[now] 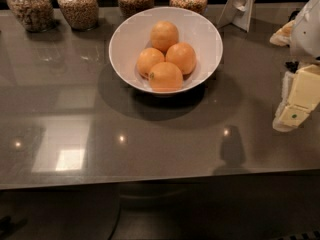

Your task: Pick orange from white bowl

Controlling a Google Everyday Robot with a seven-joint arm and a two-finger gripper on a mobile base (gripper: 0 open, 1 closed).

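Gripper point(294, 106) hangs at the right edge of view, above the counter point(150, 144) and well apart from the white bowl point(125, 39); it is wide open. Glass jars point(80, 6) stand behind the bowl. The orange point(181, 57) lies inside, touching its neighbours. Risk: descent into closely packed fruit may strike the rim or push a neighbour, causing a slipped grasp.
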